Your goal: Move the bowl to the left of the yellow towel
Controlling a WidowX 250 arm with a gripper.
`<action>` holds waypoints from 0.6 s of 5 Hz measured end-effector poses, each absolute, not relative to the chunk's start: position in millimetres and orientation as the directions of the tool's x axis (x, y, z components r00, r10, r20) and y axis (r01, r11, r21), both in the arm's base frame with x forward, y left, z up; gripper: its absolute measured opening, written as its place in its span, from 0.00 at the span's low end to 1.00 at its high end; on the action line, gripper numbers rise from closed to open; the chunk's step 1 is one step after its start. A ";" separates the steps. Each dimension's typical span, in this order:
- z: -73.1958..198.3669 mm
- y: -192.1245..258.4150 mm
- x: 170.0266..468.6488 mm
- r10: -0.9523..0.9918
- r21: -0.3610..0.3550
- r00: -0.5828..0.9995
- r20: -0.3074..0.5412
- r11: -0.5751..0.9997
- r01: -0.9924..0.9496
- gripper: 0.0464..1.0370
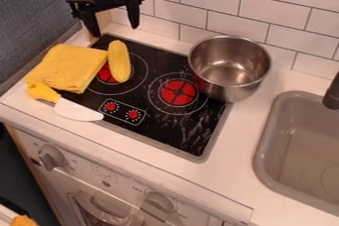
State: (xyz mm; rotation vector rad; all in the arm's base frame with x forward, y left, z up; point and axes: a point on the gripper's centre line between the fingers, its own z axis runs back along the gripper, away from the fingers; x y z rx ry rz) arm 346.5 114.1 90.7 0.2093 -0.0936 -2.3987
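My gripper (pixel 114 26) hangs at the upper left, above the back left corner of the stove, open with nothing between its fingers. The steel bowl (pixel 230 66) stands upright at the stove's back right corner, partly over the counter, well to the right of the gripper. The folded yellow towel (pixel 68 66) lies at the left, over the stove's left edge and the counter.
A yellow corn cob (pixel 119 61) lies on the black stove top (pixel 142 103), just right of the towel. A toy knife (pixel 76 111) with a yellow handle lies in front of the towel. A grey sink (pixel 298 145) is at the right; a tiled wall (pixel 245 7) stands behind.
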 end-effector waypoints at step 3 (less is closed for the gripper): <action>77.4 84.0 354.6 -0.578 0.163 -0.810 -0.094 -0.812 0.560 0.96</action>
